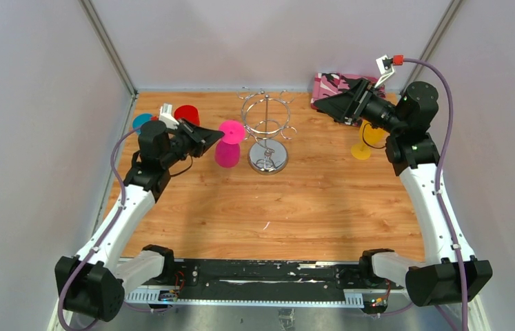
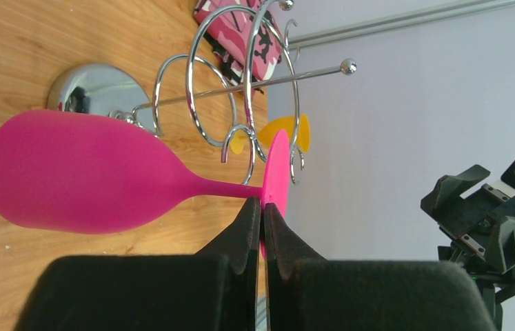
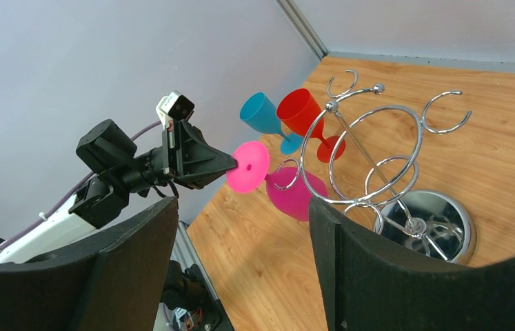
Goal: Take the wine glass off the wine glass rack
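Observation:
A pink wine glass [image 1: 227, 154] hangs upside down, foot up, at the left side of the chrome wine glass rack [image 1: 267, 124]. My left gripper [image 1: 218, 138] is shut on the rim of the glass's foot; in the left wrist view the fingertips [image 2: 249, 214] pinch the foot and the bowl [image 2: 82, 172] hangs clear of the table. The stem sits by a curled hook [image 3: 286, 175]; I cannot tell whether it is still inside it. My right gripper [image 1: 320, 102] is open and empty, raised at the back right, facing the rack [image 3: 378, 138].
A red glass [image 1: 187, 114] and a blue glass [image 1: 142, 122] stand at the back left behind my left arm. A yellow glass [image 1: 361, 148] stands below my right wrist. A pink camouflage cloth [image 1: 334, 86] lies at the back right. The rack's mirror base [image 1: 268, 156] is beside the pink bowl.

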`<state>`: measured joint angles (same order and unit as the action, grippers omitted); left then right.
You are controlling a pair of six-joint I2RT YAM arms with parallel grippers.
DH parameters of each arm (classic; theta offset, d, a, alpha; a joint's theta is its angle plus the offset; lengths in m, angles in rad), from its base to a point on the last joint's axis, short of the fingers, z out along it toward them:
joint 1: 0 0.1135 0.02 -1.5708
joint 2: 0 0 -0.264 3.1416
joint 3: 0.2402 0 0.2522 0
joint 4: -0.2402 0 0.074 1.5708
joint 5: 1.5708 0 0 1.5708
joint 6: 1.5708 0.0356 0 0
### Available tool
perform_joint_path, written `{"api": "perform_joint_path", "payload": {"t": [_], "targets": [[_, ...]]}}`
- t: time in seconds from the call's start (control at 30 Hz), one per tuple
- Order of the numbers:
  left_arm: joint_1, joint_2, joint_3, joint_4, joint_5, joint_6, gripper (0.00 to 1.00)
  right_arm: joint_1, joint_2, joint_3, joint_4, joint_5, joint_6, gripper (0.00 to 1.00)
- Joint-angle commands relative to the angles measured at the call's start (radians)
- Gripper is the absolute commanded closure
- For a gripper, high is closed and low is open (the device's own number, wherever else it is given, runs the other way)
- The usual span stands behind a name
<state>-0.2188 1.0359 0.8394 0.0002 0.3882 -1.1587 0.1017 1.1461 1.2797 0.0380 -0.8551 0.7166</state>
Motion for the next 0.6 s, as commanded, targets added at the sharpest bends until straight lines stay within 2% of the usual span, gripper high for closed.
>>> {"api": "perform_joint_path", "payload": {"t": [0.0,0.1,0.27,0.37,0.47,0.57], "targets": [[0.004,-0.024,0.022,-0.038,0.006,0.019,1.00,-0.014,-0.003,-0.009,0.032,-0.022,0.012,0.26],[0.004,-0.059,0.043,-0.091,-0.027,0.052,1.00,-0.014,0.001,-0.010,0.033,-0.025,0.012,0.26],[0.000,-0.149,0.180,-0.273,-0.182,0.208,1.00,-0.014,0.014,-0.014,0.035,-0.024,0.016,0.26],[-0.008,-0.159,0.254,-0.305,-0.210,0.278,1.00,-0.014,0.022,-0.020,0.054,-0.028,0.031,0.26],[-0.010,-0.135,0.270,-0.204,-0.101,0.284,1.00,-0.014,0.031,-0.025,0.072,-0.036,0.043,0.26],[-0.039,-0.112,0.284,-0.109,-0.054,0.281,1.00,-0.015,0.033,-0.026,0.071,-0.035,0.040,0.26]]}}
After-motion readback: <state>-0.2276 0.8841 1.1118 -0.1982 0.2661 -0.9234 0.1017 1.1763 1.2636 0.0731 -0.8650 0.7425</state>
